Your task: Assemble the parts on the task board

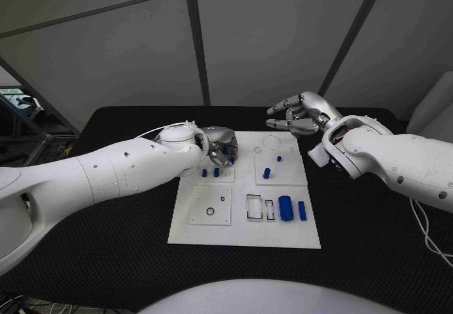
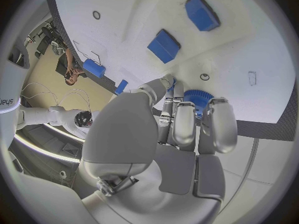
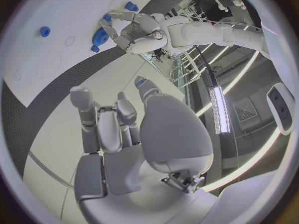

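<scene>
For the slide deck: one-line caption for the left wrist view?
Left hand holds a ridged blue part at its fingertips above the white task board.

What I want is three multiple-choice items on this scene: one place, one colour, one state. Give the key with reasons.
1. The right hand is:
A. over the task board's near edge
B. past the task board's far edge
C. on the left arm

2. The parts on the board are:
A. red
B. blue
C. green

3. The left hand:
A. holds a ribbed blue part
B. holds nothing
C. grips the board's edge

Key: B, the head view shows it beyond the board; B, all are blue; A, the left wrist view shows fingers around it.
</scene>
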Robot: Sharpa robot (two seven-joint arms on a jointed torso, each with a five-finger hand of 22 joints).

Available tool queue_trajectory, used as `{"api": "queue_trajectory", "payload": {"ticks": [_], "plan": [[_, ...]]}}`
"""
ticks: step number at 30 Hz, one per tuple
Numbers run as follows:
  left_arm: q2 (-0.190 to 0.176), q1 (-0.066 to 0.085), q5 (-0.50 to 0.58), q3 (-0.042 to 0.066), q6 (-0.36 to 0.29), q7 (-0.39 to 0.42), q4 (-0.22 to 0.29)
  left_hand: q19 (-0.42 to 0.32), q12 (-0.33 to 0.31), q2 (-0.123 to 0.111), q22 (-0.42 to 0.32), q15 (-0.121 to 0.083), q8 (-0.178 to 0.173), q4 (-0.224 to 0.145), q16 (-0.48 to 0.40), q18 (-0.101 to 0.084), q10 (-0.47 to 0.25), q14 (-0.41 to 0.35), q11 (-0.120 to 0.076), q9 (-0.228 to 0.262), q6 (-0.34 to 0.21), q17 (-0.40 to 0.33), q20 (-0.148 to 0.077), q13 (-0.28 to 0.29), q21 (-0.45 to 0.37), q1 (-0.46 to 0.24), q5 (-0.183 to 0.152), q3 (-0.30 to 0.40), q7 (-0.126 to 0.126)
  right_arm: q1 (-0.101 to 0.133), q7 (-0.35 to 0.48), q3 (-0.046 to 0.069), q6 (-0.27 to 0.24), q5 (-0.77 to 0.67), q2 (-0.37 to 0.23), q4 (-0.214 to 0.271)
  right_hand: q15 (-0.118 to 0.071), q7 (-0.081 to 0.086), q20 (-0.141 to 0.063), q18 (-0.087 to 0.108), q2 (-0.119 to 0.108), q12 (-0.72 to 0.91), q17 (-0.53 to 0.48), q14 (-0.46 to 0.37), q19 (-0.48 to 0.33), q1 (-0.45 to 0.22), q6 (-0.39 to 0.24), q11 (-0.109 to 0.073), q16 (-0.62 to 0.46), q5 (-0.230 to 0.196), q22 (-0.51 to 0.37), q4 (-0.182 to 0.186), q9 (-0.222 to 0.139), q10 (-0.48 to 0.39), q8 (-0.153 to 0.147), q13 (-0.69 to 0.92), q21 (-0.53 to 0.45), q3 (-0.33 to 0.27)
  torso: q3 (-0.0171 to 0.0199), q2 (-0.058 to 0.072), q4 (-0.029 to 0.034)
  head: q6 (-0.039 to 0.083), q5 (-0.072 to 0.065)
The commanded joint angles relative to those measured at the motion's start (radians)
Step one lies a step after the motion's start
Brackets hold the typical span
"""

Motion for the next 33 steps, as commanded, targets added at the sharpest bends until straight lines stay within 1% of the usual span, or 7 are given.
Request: {"api": "queue_trajectory", "payload": {"ticks": [1,10,17,24,28,31,33], "plan": [[-0.001,-0.004,0.009,-0.003,0.017,0.000,0.001,0.002,-0.007,0.012,0.060,0.009,-0.008,-0.004,0.003,-0.005,0.014,0.019,0.000,-0.001,0.010,-0.002,0.005,-0.003,0.004,0.002,0.003,0.010,0.002,0.002,0.004,0.001,0.004,-0.002,0.001,0.001,-0.008,-0.003,-0.001,0.017,0.008,0.000,0.001,0.027,-0.002,-0.005,-0.002,0.000,-0.003,0.003,0.001,0.004,-0.001,-0.002,0.006,0.001,-0.004,0.002,-0.0006,-0.001,0.0001,0.000,-0.001],[-0.019,-0.004,0.040,-0.003,-0.024,0.023,0.028,0.005,-0.014,0.019,0.065,0.013,-0.011,-0.011,0.007,-0.006,0.033,0.019,0.003,-0.002,0.025,-0.003,0.008,-0.007,0.008,-0.003,0.001,0.018,0.010,0.001,0.004,0.001,0.004,-0.002,0.000,0.001,-0.008,-0.003,-0.001,0.017,0.009,0.000,0.001,0.027,-0.002,-0.004,-0.002,0.000,-0.003,0.003,0.001,0.005,-0.001,-0.002,0.007,0.001,-0.004,0.002,-0.0007,-0.001,0.0019,0.002,-0.002],[-0.045,-0.003,0.060,0.001,-0.058,0.038,0.061,0.007,-0.020,0.018,0.069,0.015,-0.012,-0.013,0.013,-0.006,0.045,0.021,0.004,-0.002,0.037,0.000,0.011,-0.009,0.012,-0.010,0.001,0.018,0.011,0.001,0.005,0.001,0.005,-0.002,0.001,-0.001,-0.008,-0.003,-0.001,0.017,0.009,0.000,0.001,0.027,-0.002,-0.004,-0.002,0.000,-0.003,0.003,0.001,0.005,-0.001,-0.002,0.007,0.001,-0.004,0.002,-0.0005,-0.001,0.0008,0.005,0.003],[-0.064,-0.003,0.074,0.022,-0.070,0.039,0.080,0.008,-0.024,0.017,0.071,0.015,-0.013,-0.012,0.017,-0.007,0.050,0.023,0.005,-0.003,0.042,0.003,0.011,-0.011,0.015,-0.017,0.000,0.016,0.010,0.001,0.006,0.001,0.006,-0.002,0.002,-0.003,-0.008,-0.003,-0.001,0.017,0.009,0.000,0.001,0.027,-0.002,-0.004,-0.002,0.000,-0.003,0.003,0.001,0.005,-0.001,-0.002,0.007,0.001,-0.004,0.002,-0.0004,0.000,0.0006,0.008,0.007],[-0.074,-0.003,0.082,0.033,-0.077,0.038,0.089,0.008,-0.025,0.016,0.071,0.015,-0.014,-0.012,0.017,-0.007,0.051,0.023,0.005,-0.003,0.043,0.002,0.012,-0.011,0.014,-0.018,0.000,0.015,0.010,0.001,0.006,0.001,0.006,-0.002,0.003,-0.006,-0.008,-0.003,-0.001,0.017,0.009,0.000,0.001,0.027,-0.002,-0.004,-0.002,0.000,-0.003,0.003,0.001,0.005,-0.001,-0.002,0.007,0.001,-0.004,0.002,0.0002,-0.001,0.0019,0.009,0.010],[-0.086,-0.003,0.089,0.046,-0.076,0.035,0.098,0.008,-0.025,0.016,0.071,0.015,-0.014,-0.012,0.017,-0.007,0.051,0.023,0.005,-0.003,0.043,0.002,0.012,-0.011,0.014,-0.018,0.000,0.015,0.010,0.001,0.006,0.001,0.007,-0.002,0.004,-0.008,-0.008,-0.003,-0.001,0.017,0.009,0.000,0.001,0.027,-0.002,-0.004,-0.002,0.000,-0.003,0.003,0.001,0.005,-0.001,-0.002,0.007,0.001,-0.004,0.002,0.0000,-0.001,0.0018,0.010,0.012],[-0.095,-0.003,0.094,0.052,-0.073,0.030,0.104,0.008,-0.026,0.016,0.071,0.015,-0.014,-0.012,0.017,-0.007,0.051,0.023,0.005,-0.003,0.043,0.002,0.012,-0.011,0.014,-0.019,0.000,0.015,0.011,0.001,0.007,0.001,0.007,-0.002,0.004,-0.009,-0.008,-0.003,-0.001,0.017,0.009,0.000,0.001,0.027,-0.002,-0.004,-0.002,0.000,-0.003,0.003,0.001,0.005,-0.001,-0.002,0.007,0.001,-0.004,0.002,-0.0003,-0.001,0.0022,0.010,0.013]]}}
